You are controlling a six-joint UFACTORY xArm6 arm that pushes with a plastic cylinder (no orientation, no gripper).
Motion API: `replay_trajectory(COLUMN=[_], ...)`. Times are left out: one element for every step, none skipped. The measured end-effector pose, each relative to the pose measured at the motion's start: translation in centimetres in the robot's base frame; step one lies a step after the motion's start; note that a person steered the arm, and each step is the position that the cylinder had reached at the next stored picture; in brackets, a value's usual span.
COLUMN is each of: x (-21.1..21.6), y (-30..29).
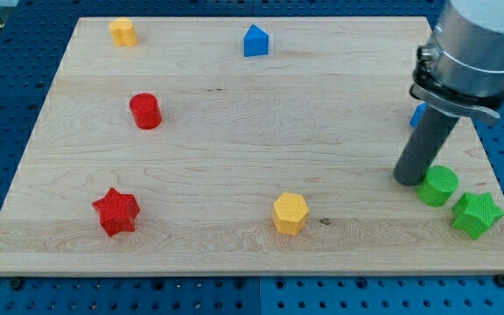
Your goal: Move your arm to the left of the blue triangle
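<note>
The blue triangle-like block (255,40), with a pointed top, sits near the top edge of the wooden board (234,131), a little left of its middle. My tip (407,179) rests on the board at the view's right, far to the right of and below that block. It stands just left of a green round block (438,185) and looks to be touching it. A second blue block (417,114) is mostly hidden behind the rod, so I cannot make out its shape.
A green star (477,214) lies at the bottom right corner. A yellow hexagon (290,213) is at the bottom middle and a red star (115,211) at the bottom left. A red cylinder (145,111) is at the left and a yellow block (122,31) at the top left.
</note>
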State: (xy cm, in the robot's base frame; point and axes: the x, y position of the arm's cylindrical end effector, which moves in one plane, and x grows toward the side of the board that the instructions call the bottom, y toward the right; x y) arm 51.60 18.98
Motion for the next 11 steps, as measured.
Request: replay_trajectory(x=[0.9, 1.2, -2.0, -6.6, -11.7, -16.7, -20.5, -25.4, -27.3, -26.6, -25.3], y=[1.2, 0.9, -3.9, -10.2, -15.8, -21.3, -26.2, -27.7, -27.1, -23.6, -19.0])
